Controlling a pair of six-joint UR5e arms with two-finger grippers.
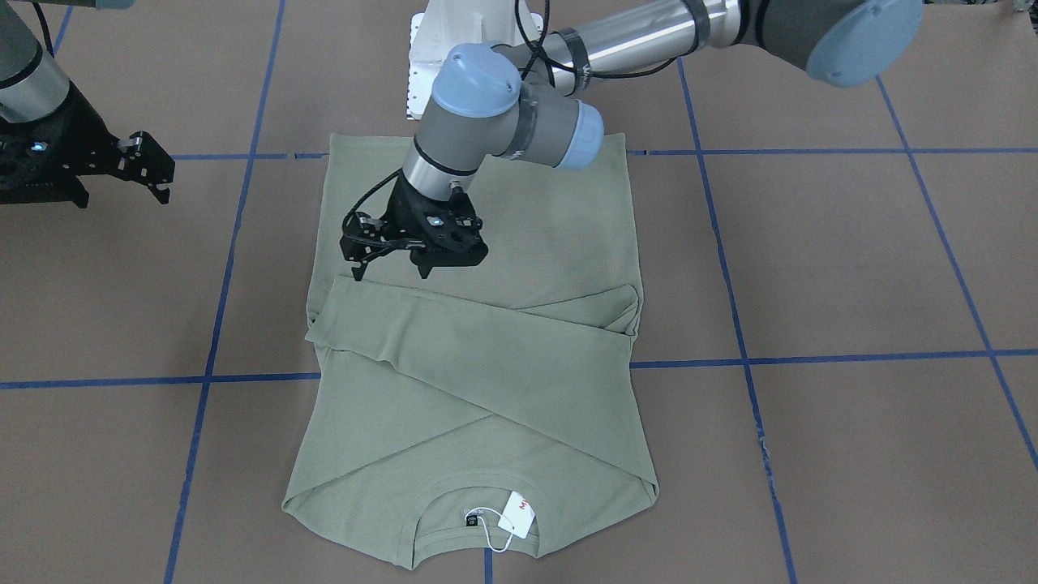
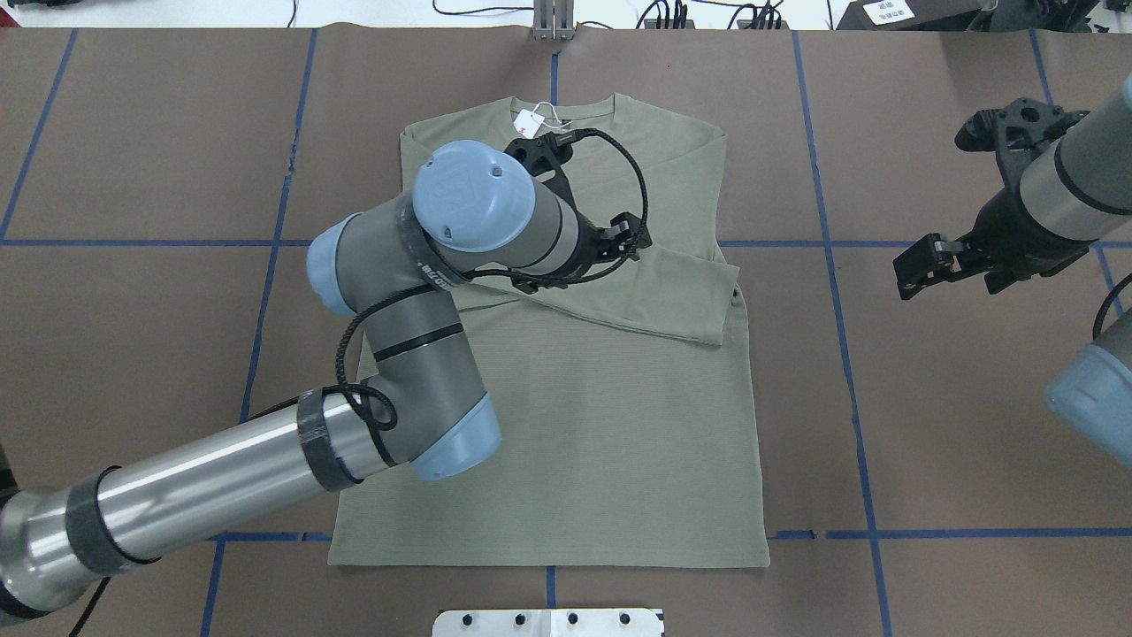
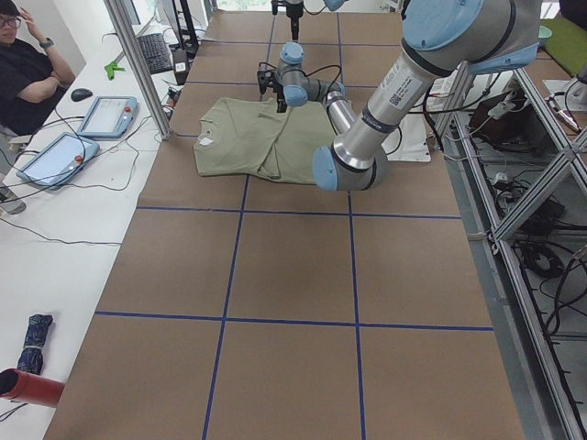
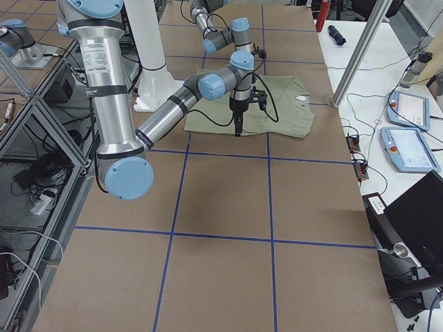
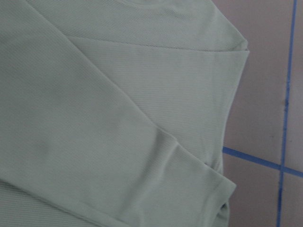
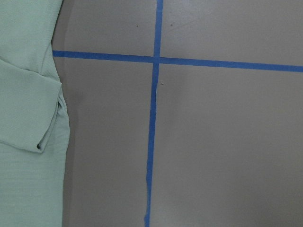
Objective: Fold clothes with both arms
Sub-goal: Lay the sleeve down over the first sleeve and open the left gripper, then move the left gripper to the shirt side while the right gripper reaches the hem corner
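Note:
The clothes are one olive-green long-sleeved shirt (image 1: 486, 381) lying flat on the table, collar and white hang tag (image 1: 516, 513) toward the operators' side. Both sleeves are folded across the chest. My left gripper (image 1: 391, 272) hovers well above the shirt near the upper sleeve's cuff, open and holding nothing. The same gripper (image 2: 612, 250) is partly hidden under its wrist in the overhead view. My right gripper (image 1: 122, 197) hangs open off to the side of the shirt (image 2: 566, 398), over bare table, also seen as the right gripper (image 2: 942, 279). The left wrist view shows the folded sleeve cuff (image 5: 189, 189).
Brown paper with blue tape lines (image 6: 152, 118) covers the table. The white pedestal base (image 1: 422, 65) stands behind the shirt's hem. A seated person (image 3: 27, 64) and tablet-like controllers (image 3: 105, 115) are at a side desk beyond a metal post (image 3: 138, 64).

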